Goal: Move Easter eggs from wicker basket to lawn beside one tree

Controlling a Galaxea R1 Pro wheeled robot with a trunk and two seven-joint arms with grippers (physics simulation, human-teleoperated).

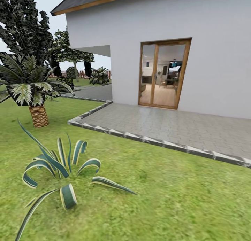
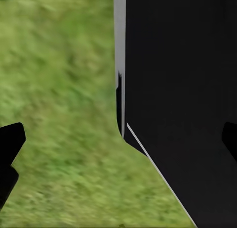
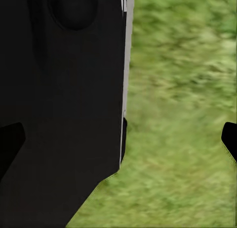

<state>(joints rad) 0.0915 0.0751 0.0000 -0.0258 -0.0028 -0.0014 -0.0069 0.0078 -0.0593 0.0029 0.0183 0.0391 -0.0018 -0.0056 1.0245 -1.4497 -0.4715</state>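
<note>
Scanning left to right, we list what stands before us on the wide, mottled green lawn (image 1: 167,185).

Item: dark, ragged-leaved tall tree (image 1: 21,25) at the far left edge.
Item: short palm with a scaly brown trunk and grey-green fronds (image 1: 33,91), rooted in the grass.
Item: striped blue-green and cream agave plant (image 1: 61,171), nearest to us, low on the lawn.
Item: grey paved patio with a pale stone kerb (image 1: 167,124), beyond the grass.
Item: white-walled house (image 1: 195,21) with a wood-framed glass door (image 1: 164,74), a lit room behind it.

Containers: we see none here; basket and eggs lie outside these views, so we cannot say what is in the basket or where they are. Of the task's things, the lawn and trees are before us.

Grippers: in the left wrist view the left gripper (image 2: 118,149) has its dark fingertips far apart, nothing between them but grass and a black body panel of the robot (image 2: 182,89). In the right wrist view the right gripper (image 3: 118,149) is likewise spread wide and empty.

Step in hand, by our judgement: travelling in search of the basket. To do it well we should turn away from the house toward open garden, steer round the agave, and keep both arms tucked.
</note>
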